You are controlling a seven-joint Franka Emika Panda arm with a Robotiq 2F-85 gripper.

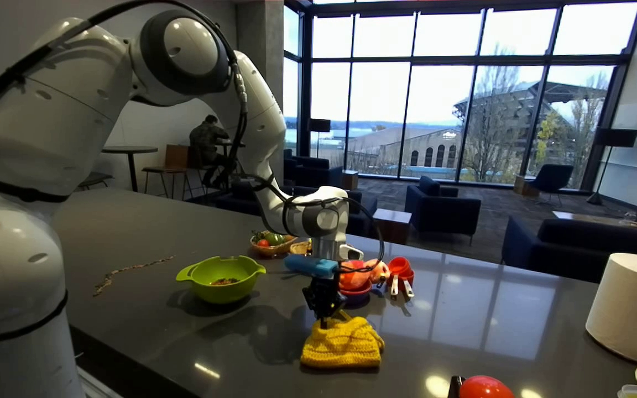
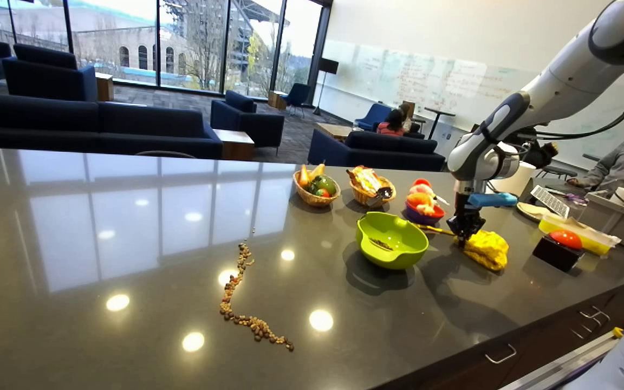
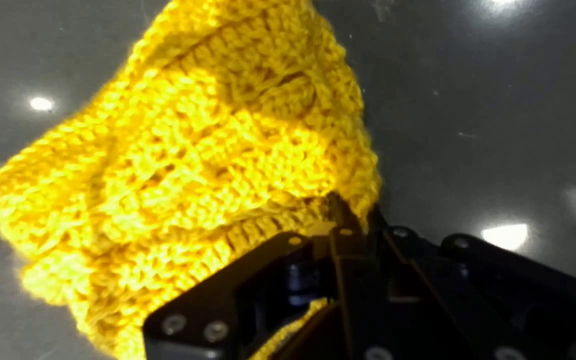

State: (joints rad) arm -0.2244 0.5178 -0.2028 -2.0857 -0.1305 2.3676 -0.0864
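the gripper (image 3: 358, 212) is narrowed on a fold at the edge of the yellow knit cloth (image 3: 193, 165), whose bulk spreads toward ten o'clock of the fingertips in the wrist view. the pinch looks complete, with no lift made: in both exterior views the cloth rests on the counter (image 1: 451, 342). in an exterior view, at ten o'clock from the gripper and apart from it, the green bowl (image 1: 219, 293) stands upright with a little dry mix (image 1: 224, 281) inside. at eight o'clock from the bowl in an exterior view, a trail of small pieces (image 2: 227, 310) lies loose.
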